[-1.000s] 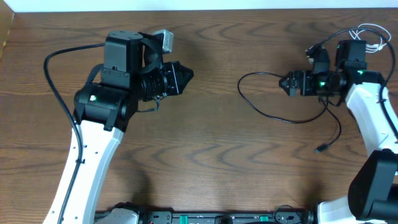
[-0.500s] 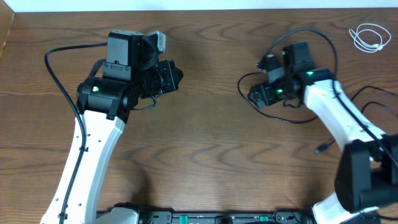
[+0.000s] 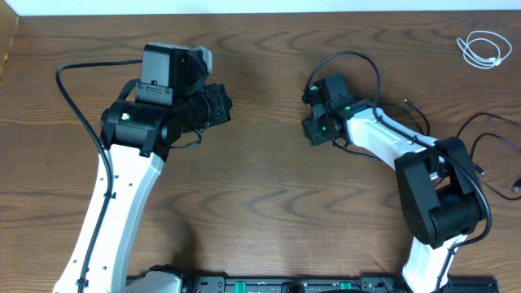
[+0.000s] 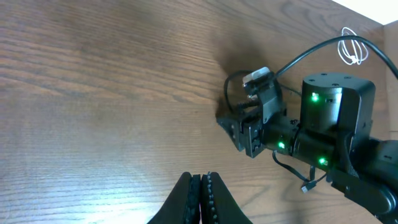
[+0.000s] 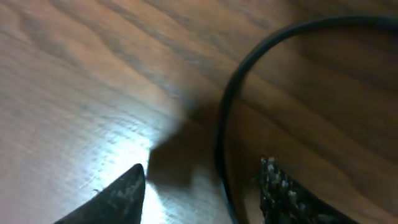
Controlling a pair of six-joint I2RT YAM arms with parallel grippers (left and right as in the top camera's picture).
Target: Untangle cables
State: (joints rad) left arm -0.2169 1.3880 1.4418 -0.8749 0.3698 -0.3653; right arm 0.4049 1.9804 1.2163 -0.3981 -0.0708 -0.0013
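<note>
Overhead, the wooden table (image 3: 269,212) fills my screen. My left arm (image 3: 122,179) sits at nine o'clock, its left gripper (image 4: 200,186) pinched together on nothing. The white cable (image 3: 482,49) lies coiled at two o'clock, well apart from the black cable (image 5: 222,118), which arcs near three o'clock by my right gripper (image 5: 199,186). Its jaws stand apart with the cord running between them, nearer one finger (image 5: 283,193). I'd centre the cord before squeezing, grip lightly, then draw slowly toward nine o'clock, watching for snags.
</note>
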